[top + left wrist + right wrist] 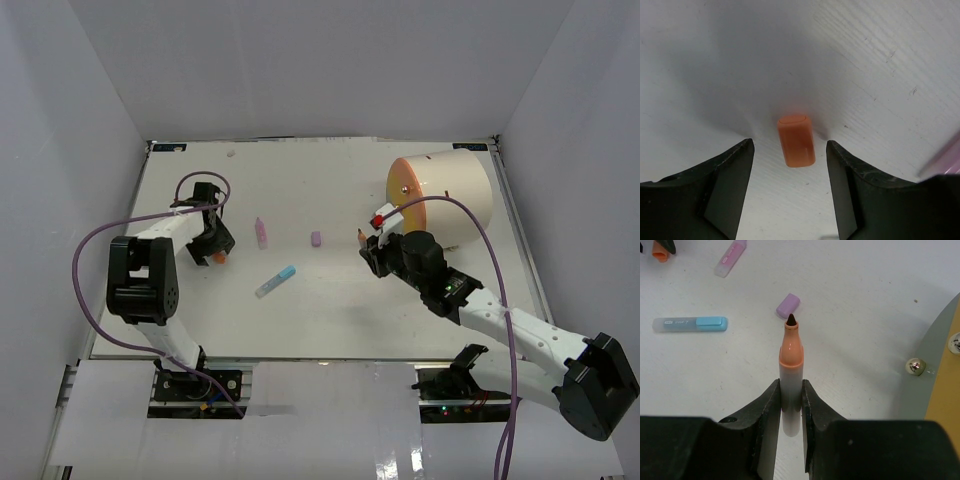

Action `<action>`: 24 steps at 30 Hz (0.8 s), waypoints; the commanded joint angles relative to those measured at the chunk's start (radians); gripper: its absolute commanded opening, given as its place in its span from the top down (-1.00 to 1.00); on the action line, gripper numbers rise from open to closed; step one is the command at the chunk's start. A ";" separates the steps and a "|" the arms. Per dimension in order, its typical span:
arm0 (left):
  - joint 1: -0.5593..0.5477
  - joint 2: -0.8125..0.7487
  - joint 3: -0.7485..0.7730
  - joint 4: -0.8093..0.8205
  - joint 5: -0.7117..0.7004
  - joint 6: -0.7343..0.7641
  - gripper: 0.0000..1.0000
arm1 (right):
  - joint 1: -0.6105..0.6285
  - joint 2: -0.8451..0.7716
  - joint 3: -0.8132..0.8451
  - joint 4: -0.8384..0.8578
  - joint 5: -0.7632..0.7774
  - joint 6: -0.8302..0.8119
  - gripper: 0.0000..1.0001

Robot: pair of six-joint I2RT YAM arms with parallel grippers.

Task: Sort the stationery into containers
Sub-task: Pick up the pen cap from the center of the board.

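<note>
A white table (330,320) boxed in by pale grey walls carries the work. The left gripper (213,247) stands spread wide, with an orange cap (796,141) lying between its fingers and touching neither. The right gripper (790,395) is clenched on an uncapped orange marker (791,347), dark tip pointing straight ahead; beyond that tip lies a purple cap (788,305), ahead-left a blue marker (690,324) and a pink marker (730,258), and the cream drum (450,190) sits close on its right.

A white table (330,310) sat enclosed by plain pale walls (300,60) on three sides. Soft light fell evenly across its scratched top.
</note>
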 commanded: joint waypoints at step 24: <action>0.009 -0.298 -0.098 0.304 0.219 0.113 0.67 | 0.146 0.119 0.171 -0.059 -0.169 -0.016 0.84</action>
